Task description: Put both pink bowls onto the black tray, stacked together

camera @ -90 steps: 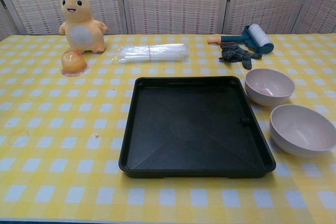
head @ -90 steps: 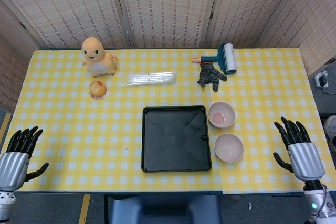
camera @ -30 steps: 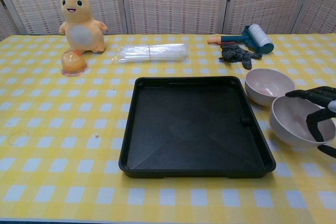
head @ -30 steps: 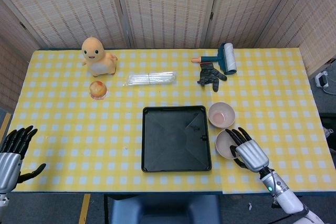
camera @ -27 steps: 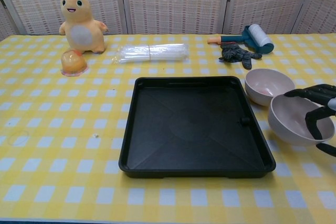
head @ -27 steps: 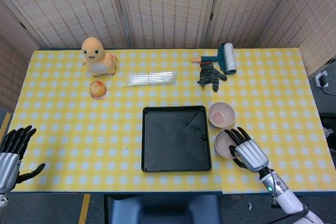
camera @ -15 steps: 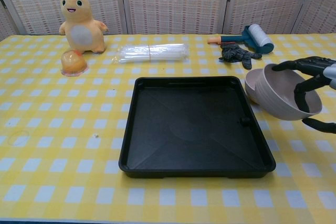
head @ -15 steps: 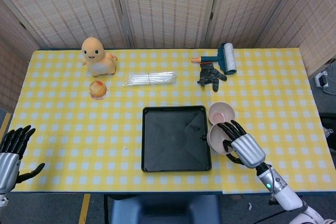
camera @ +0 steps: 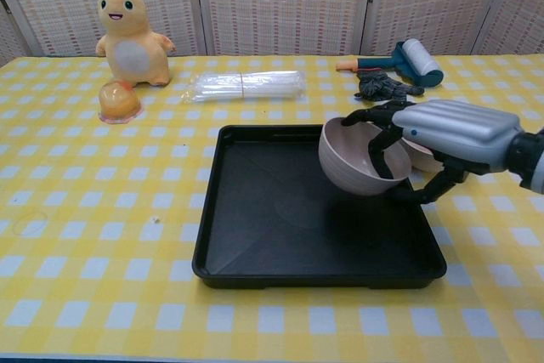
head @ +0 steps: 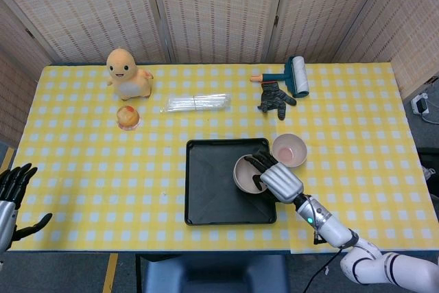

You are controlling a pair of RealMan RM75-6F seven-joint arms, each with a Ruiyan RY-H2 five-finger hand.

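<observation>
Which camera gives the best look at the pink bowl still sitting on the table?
The head view: from above, the second pink bowl shows whole, just right of the black tray. In the chest view the right hand and held bowl cover nearly all of it.

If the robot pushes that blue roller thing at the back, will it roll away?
Probably, a little. The lint roller has a round white drum lying on the table, so a sideways push could make it roll. Its teal handle would likely drag and swing it around instead of going straight. It looks light, so it should move easily.
</observation>
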